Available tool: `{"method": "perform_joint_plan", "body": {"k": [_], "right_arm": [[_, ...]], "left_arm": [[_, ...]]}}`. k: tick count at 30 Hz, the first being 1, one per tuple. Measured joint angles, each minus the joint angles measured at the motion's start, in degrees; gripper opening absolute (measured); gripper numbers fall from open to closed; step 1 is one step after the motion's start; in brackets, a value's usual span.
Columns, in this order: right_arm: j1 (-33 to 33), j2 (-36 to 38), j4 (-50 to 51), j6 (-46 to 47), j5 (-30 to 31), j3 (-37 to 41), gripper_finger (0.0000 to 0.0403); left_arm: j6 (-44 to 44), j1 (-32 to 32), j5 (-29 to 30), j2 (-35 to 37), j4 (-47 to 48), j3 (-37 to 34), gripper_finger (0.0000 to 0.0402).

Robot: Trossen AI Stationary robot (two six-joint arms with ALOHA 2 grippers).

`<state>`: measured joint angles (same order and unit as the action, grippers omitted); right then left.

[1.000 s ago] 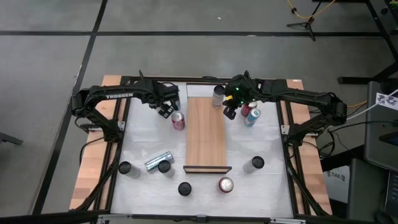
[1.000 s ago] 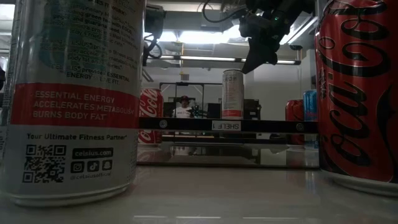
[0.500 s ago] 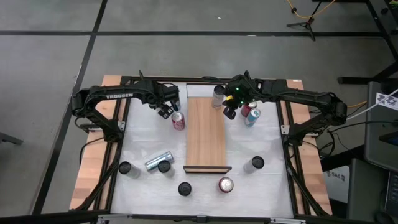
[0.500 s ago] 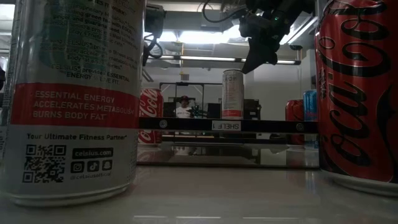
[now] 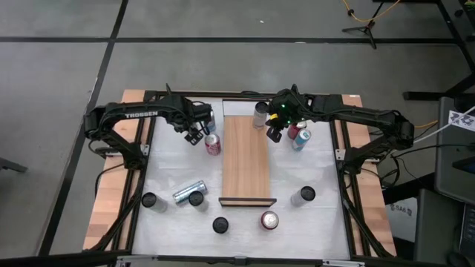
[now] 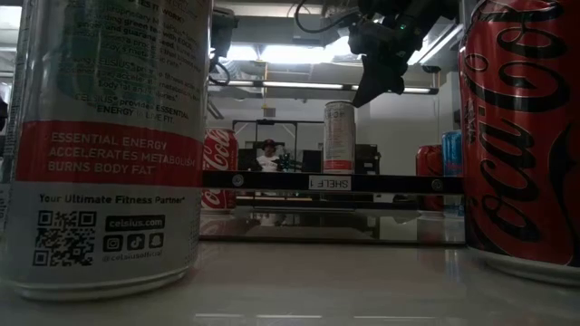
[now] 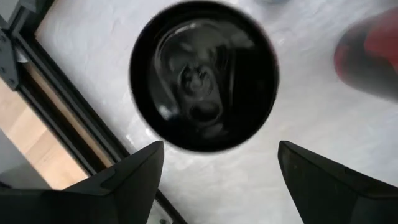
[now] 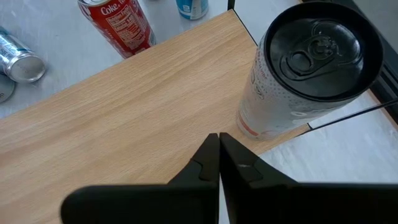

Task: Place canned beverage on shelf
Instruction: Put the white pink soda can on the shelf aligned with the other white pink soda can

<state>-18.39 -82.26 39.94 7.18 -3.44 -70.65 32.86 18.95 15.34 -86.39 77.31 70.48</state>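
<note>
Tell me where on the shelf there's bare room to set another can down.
Nearly the whole shelf is bare, from the white can on its far right corner down to the dark lip. It is crowded only at that far end, where the right gripper hangs shut beside the white can and a red can stands just off the shelf's left edge.

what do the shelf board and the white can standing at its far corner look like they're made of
The shelf: looks like light wood or wood-look laminate, matte, with straight lengthwise grain lines. The white can: appears to be thin metal, likely aluminium, with a printed white wall and a dark, glossy pull-tab lid that reflects light.
</note>
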Motion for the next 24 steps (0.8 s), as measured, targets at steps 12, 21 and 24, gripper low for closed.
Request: {"method": "perform_joint_plan", "body": {"k": [12,21,24], "right_arm": [[0.0,0.0,-0.02,0.0,0.0,0.0,0.0001],[0.0,0.0,-0.01,0.0,-0.01,0.0,0.0001],[0.0,0.0,-0.02,0.0,-0.02,0.0,0.0001]], "left_arm": [[-4.85,-0.6,0.14,8.03,3.83,0.02,0.0308],[-12.27,-0.45,1.69,16.47,2.75,0.02,0.0308],[-10.47,-0.43,4.52,18.05,2.59,0.02,0.0308]]}}
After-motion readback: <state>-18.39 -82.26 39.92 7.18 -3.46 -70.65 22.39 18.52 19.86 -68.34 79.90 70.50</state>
